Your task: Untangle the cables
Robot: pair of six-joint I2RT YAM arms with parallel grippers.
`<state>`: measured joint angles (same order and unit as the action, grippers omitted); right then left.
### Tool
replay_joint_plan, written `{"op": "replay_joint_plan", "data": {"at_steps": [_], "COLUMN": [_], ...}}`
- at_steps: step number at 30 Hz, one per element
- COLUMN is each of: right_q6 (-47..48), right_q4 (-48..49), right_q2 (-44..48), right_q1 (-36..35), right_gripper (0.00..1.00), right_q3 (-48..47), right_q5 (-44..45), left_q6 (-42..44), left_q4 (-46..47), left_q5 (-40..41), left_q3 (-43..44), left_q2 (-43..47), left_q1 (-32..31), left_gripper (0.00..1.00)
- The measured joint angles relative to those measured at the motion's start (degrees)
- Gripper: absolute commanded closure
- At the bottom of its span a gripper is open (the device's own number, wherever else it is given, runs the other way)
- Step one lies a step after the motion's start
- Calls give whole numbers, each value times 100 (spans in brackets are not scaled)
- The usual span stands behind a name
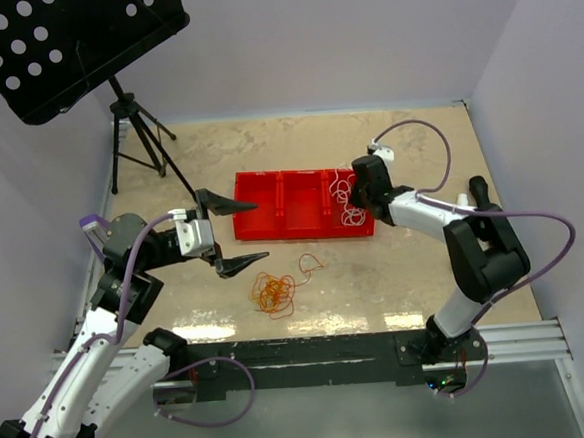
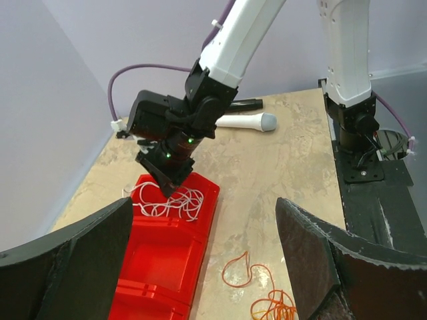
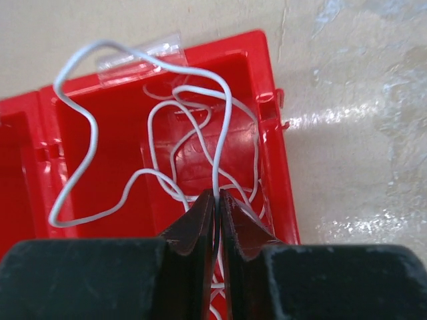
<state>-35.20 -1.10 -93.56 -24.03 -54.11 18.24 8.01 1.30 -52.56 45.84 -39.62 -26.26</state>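
Observation:
A white cable lies looped in the right compartment of the red tray; it also shows in the top view and the left wrist view. My right gripper is shut on a strand of the white cable over that compartment; it shows in the top view. An orange cable lies bunched on the table in front of the tray, with a loop trailing off. My left gripper is open and empty, held above the table left of the orange cable. No separate red cable shows.
The red tray has three compartments; the left and middle ones hold nothing. A black music stand on a tripod stands at the back left. Purple arm cables arc over the right side. A white cylinder lies behind the right arm.

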Motion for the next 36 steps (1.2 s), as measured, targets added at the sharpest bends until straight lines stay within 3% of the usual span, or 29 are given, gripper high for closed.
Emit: {"op": "replay_joint_plan", "data": {"at_steps": [2, 4, 5, 7, 9, 15, 23, 27, 34, 36], "right_q6": [-22, -44, -50, -76, -109, -111, -68, 0, 177, 201], "right_q4": [17, 31, 31, 28, 24, -90, -372, -505, -380, -356], "right_q2": [-186, -334, -391, -468, -479, -153, 1001, 1600, 2621, 2806], "right_q1": [-52, -120, -138, -203, -249, -343, -616, -874, -1891, -2111], "right_gripper": [86, 79, 73, 50, 39, 32, 35, 39, 40, 41], "right_q3": [0, -11, -33, -79, -131, -192, -315, -291, 448, 695], "right_q5": [0, 9, 17, 31, 59, 170, 173, 177, 17, -50], "left_q6": [13, 22, 39, 68, 103, 442, 1746, 2343, 2992, 3206], "left_q4": [-28, -52, -70, -101, -120, -391, -1154, -1537, -1864, -1965], "left_q5": [2, 2, 2, 4, 11, 37, 153, 201, 48, -15], "left_q3": [0, 0, 0, 0, 0, -81, -612, -957, -1379, -1464], "left_q2": [7, 13, 17, 26, 26, 22, -46, -210, -525, -608], "left_q1": [2, 2, 2, 0, 0, 2, 0, 0, 0, -7], "left_gripper": [8, 8, 7, 5, 2, 0, 3, 17, 58, 63]}}
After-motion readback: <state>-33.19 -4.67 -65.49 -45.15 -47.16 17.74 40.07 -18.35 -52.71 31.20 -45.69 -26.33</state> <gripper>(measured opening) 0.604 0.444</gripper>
